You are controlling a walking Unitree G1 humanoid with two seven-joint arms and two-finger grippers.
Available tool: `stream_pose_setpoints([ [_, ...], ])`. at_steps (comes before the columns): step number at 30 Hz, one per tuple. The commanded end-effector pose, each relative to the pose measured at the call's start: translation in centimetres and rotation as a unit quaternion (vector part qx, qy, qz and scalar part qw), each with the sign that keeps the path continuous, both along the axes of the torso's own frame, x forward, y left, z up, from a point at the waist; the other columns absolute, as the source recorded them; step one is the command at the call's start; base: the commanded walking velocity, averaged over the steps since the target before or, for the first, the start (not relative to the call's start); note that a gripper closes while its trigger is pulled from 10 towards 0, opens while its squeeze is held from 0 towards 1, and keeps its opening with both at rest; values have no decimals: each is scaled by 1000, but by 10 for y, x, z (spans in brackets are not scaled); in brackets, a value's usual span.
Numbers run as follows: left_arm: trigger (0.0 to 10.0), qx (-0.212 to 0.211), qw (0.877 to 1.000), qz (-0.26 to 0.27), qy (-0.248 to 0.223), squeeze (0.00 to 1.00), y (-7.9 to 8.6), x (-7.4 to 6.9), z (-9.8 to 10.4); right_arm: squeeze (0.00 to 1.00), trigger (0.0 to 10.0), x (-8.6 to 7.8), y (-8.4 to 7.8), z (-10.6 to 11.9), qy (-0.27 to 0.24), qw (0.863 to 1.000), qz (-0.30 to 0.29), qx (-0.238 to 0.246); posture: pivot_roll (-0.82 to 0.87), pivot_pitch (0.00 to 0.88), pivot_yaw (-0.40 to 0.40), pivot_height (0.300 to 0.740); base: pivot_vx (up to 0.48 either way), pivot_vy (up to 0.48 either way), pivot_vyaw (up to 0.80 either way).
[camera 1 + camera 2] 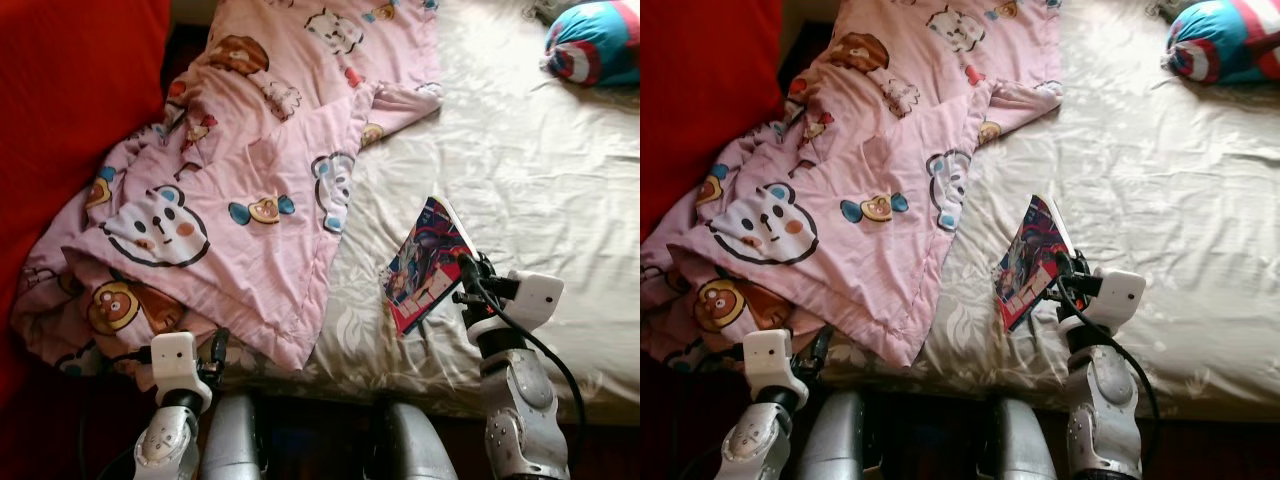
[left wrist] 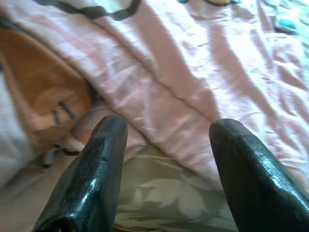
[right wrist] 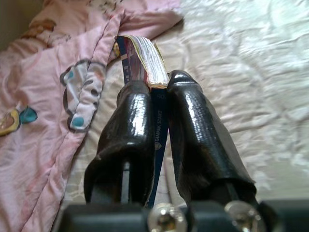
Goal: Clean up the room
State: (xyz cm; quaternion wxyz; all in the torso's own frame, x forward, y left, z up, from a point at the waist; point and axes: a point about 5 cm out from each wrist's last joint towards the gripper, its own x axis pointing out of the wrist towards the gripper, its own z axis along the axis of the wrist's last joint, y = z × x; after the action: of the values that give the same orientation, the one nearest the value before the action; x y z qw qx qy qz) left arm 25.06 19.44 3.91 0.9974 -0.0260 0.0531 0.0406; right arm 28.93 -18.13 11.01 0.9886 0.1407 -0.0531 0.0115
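Comic book (image 1: 428, 262) with a bright cover is the thing being handled, sitting near the front edge of the bed (image 1: 540, 180), tilted up on its edge off the cream leaf-patterned sheet (image 1: 520, 150) rather than lying flat. The right claw (image 3: 155, 89) has it pinched: both black fingers (image 3: 193, 130) are clamped tight on the book's spine end, one on each side, with the page block poking out past the tips in the right wrist view. From the head views that arm comes up from the near right, and the book leans to the left of the wrist.

Over on the left, a pink blanket (image 1: 250, 170) printed with cartoon bears and other animals is heaped across the left half of the bed, its near corner folded over and hanging toward the front edge. It lies just left of the book, not touching it as far as the views show. The left claw (image 2: 166, 130) hovers low at that near corner with its fingers spread wide and nothing between them, the blanket hem and the sheet right in front.

Far right corner of the bed has a round blue, red and white striped pillow (image 1: 595, 42). Something big and red (image 1: 70, 110) runs along the left side, can't tell what it is.
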Motion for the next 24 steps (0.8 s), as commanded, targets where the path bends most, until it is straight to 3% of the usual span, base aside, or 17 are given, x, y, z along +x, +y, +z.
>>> stream_pose_setpoints([
  [1,10000,-6,1000,9,15,0,0,-4,-9,0,10000,1,-2,4,-7,1000,-6,-1,61,149,-96,673,0,0,0],
  [4,10000,-11,1000,12,16,0,0,-3,-13,0,10000,1,-2,2,1,1000,-7,-3,67,150,-99,688,0,0,0],
  [11,10000,-28,995,23,88,0,5,-12,-42,0,10000,-4,-5,-10,23,1000,-16,-5,76,155,-94,738,0,0,0],
  [18,10000,-26,987,28,154,0,14,-23,-65,0,10000,-5,-4,-11,21,1000,-17,1,82,139,-85,740,0,0,0],
  [24,10000,-25,973,39,224,0,23,-40,-86,0,10000,-10,-5,-23,41,998,-36,-7,81,129,-75,740,0,0,0],
])
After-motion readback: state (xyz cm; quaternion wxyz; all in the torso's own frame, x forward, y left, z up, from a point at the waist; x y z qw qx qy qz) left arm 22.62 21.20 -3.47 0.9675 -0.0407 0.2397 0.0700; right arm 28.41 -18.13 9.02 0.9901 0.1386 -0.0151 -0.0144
